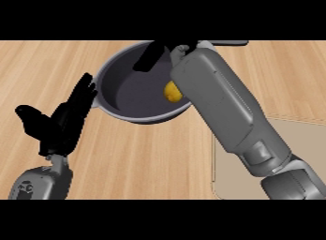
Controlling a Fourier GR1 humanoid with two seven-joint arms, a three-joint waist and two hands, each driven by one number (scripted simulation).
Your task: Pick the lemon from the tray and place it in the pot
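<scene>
You've got the round dark grey metal pot (pixel 128 89) sitting on the light wooden counter (pixel 159 154) near the top of the head view, and the small yellow lemon (pixel 171 92) is inside it, lying against the right inner wall, partly tucked behind the grey right forearm (pixel 228 112). So the lemon's in the pot, not on the tray.

Your right arm comes in from the lower right and stretches diagonally over the pot's right rim. The black right hand (pixel 152 56) is over the far edge of the pot, up by the top of the view. You can see its fingers sticking out fairly straight and nothing's in them; the lemon is well below the hand, down by the forearm. Part of the hand is cut off at the top, so don't trust me on every finger.

Your left hand (pixel 62 119) is at the left, just beside the pot's left rim, fingers straight and pointing up, thumb spread out to the side, holding nothing.

The flat beige tray (pixel 290 159) shows at the lower right, partly under your right arm.
</scene>
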